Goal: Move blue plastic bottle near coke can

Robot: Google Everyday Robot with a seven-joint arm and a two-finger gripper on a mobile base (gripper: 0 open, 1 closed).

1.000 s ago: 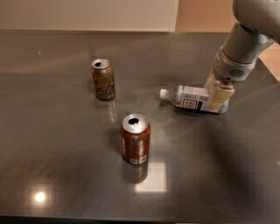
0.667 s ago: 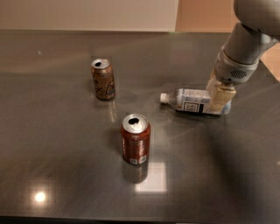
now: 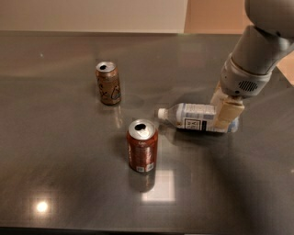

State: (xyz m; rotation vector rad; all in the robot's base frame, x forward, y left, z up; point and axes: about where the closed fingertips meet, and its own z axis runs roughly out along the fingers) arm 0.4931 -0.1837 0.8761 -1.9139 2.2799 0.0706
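The blue plastic bottle (image 3: pixel 193 117) is held on its side just above the dark table (image 3: pixel 55 151), white cap pointing left toward the coke can. My gripper (image 3: pixel 225 114) comes down from the upper right and is shut on the bottle's base end, with a cream finger (image 3: pixel 228 113) across its front. The coke can (image 3: pixel 142 147) stands upright, dark red-brown with a silver top, just left of and slightly nearer than the bottle's cap, a small gap between them.
A tan-brown can with dark markings (image 3: pixel 109 83) stands upright at the back left. The grey arm (image 3: pixel 257 50) fills the upper right. The table's far edge meets a pale wall (image 3: pixel 92 13).
My gripper has carried the bottle toward the camera and slightly left, closer to the coke can. Both cans have stayed put.
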